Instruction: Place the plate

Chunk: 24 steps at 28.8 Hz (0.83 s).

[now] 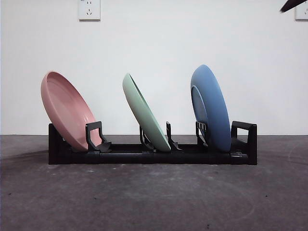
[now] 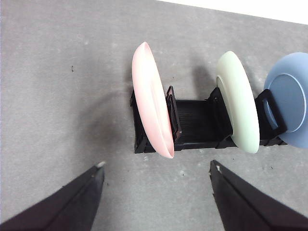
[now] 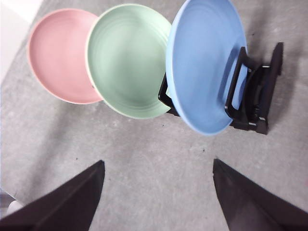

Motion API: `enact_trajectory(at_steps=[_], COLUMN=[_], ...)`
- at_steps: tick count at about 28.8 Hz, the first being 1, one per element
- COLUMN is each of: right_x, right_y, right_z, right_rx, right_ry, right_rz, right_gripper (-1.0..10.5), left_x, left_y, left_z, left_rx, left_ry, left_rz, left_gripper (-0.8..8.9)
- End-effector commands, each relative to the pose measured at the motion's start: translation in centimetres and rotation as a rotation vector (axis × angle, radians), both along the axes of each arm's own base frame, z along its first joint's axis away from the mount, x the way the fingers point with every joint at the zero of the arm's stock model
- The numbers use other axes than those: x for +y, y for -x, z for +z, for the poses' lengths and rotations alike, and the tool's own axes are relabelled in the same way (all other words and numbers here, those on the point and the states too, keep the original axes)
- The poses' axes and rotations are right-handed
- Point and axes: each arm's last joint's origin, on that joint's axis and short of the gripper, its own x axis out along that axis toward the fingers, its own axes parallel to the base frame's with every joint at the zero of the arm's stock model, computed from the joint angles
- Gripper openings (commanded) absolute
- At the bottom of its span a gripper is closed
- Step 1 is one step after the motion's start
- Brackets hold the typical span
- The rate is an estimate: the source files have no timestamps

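Blue plate [image 3: 206, 62] beyond right pincer [image 3: 156, 166]

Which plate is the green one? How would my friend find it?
Look for the black rack on the grey table. Three plates lean in it, and the green plate stands in the middle. A pink plate and a blue plate sit either side.

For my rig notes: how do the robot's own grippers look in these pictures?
Both the left gripper and the right gripper have two matte black fingers, flat, wedge-shaped, narrowing to the tip. Small pale marks show on the left tips. No cables or writing are visible. In the front view only a dark arm tip shows.
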Motion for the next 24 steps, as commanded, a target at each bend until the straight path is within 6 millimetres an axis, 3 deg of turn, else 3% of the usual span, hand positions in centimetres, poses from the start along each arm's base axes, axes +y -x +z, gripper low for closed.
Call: enact_trajectory(at_steps=[1,5,13,18,24], right_x=[1.2,2.9,5.0,6.8,8.4], right_y=[-2.9,-7.9,-15.3,-16.8,-16.7], right_z=[-0.5,-1.3,-2.9,-4.5,-5.3], right_rx=[0.036,0.050,0.065,0.102,0.128], right_ry=[0.022,0.044,0.054,0.063,0.071], right_rz=[0.042,0.086,0.110,0.146,0.184], right_gripper=[3.5,3.5,3.4,3.1,1.2], left_x=[0.0,0.0,0.0,0.0,0.0], left_y=[0.1,0.1,0.0,0.0,0.0], left_z=[0.8,0.8,0.8,0.8,0.8], left_rx=[-0.029,-0.029,-0.031,-0.032,-0.032], left_ry=[0.004,0.004,0.004,0.004,0.004], left_rz=[-0.005,-0.004,-0.004,-0.004,-0.004], left_gripper=[3.52,3.52,3.52,3.53,3.52])
